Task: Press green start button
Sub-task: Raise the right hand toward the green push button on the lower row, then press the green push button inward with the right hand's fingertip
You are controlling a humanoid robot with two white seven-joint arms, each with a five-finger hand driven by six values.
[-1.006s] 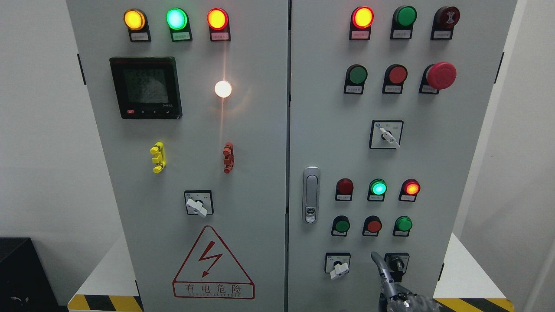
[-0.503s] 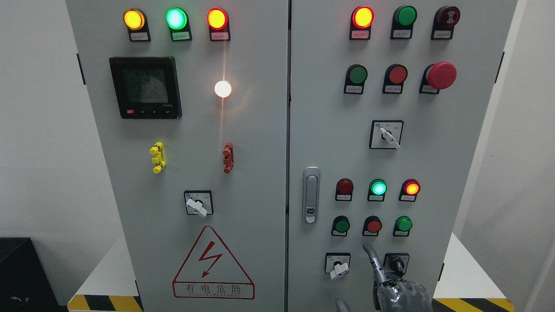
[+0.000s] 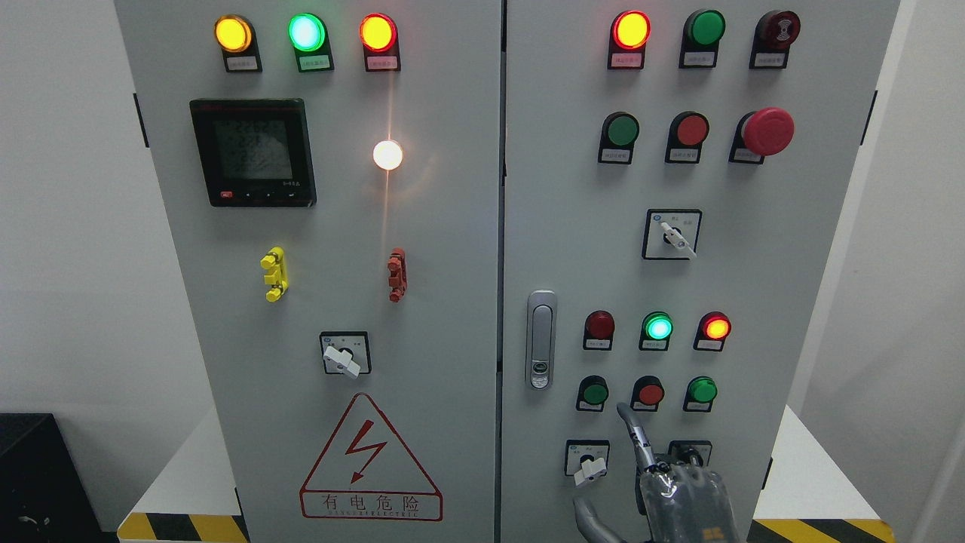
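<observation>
— Buttons of which colour sat in the lowest row?

— Three round ones on the cabinet's right door: a green button at the left, a red button in the middle, a second green button at the right, each in a black collar.

— And the robot?

— Its right hand rose from the bottom edge, index finger extended, the others curled, gripping nothing. The fingertip stood just below the row, between the left green and the red, touching neither.

— The surroundings?

— White walls, a grey two-door cabinet on a white base with yellow-black striping. Above the buttons shone two of three indicator lamps.
</observation>
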